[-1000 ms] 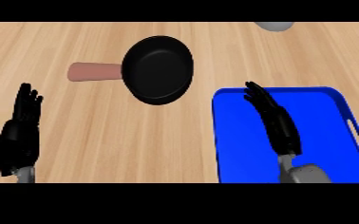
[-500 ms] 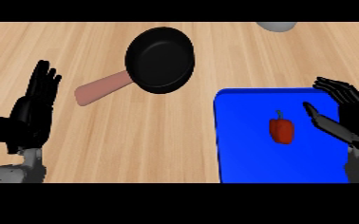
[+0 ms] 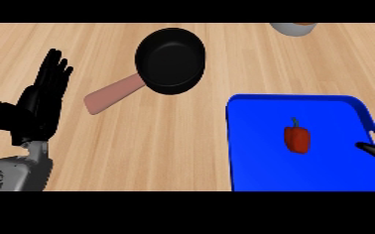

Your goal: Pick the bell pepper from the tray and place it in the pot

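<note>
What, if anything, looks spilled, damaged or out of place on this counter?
Nothing stands out. The bell pepper sits whole on the blue tray, and the black pan rests flat on the counter, with nothing spilled.

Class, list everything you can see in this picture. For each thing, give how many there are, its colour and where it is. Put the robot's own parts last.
counter: one, light wood, fills the view
pot: one, black, pinkish handle pointing lower left, upper middle of the counter
tray: one, blue, lower right, cut off by the view's edges
bell pepper: one, red with a dark stem, lying on the tray, near its middle
grey vessel: one, grey, top edge towards the right, mostly cut off
left hand: one, black on a grey forearm, left edge, open, fingers up, resting
right hand: one, black, only a tip shows at the right edge, over the tray
</note>
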Tool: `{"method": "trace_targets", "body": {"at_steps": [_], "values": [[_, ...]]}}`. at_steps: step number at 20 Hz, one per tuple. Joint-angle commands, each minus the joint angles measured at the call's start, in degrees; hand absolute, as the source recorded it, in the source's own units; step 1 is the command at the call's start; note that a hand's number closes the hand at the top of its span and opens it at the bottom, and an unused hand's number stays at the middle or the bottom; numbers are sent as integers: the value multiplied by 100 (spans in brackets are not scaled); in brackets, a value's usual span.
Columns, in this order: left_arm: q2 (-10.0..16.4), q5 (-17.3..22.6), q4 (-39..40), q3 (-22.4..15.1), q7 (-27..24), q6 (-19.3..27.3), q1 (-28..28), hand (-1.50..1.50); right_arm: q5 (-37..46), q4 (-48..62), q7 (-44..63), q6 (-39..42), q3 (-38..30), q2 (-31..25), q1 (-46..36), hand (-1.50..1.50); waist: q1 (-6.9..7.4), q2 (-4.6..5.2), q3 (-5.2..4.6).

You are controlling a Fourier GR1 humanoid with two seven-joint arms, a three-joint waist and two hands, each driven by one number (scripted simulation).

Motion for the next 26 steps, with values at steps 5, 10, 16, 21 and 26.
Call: {"method": "trace_targets", "body": {"at_steps": [5,10,16,21,26], "values": [[53,73,325,165,6,-173,-236,0,1275,-229,168,825,1050,-1163,-131,-150,9,-13,-27],[-15,-63,130,102,68,-89,-121,0,1927,-1126,1084,311,1685,-1119,-312,-150,4,-51,-32],[114,116,246,419,147,-443,-243,0,2127,-1848,1909,752,1808,-1271,-149,-150,-56,-51,-29],[-211,-337,-200,264,292,-219,11,0,2544,-2154,2134,464,1767,-480,210,-150,-42,-48,-24],[-273,-303,197,555,-45,-544,4,0,2974,-2230,2553,547,1766,-103,-30,-150,-29,-40,-24]]}}
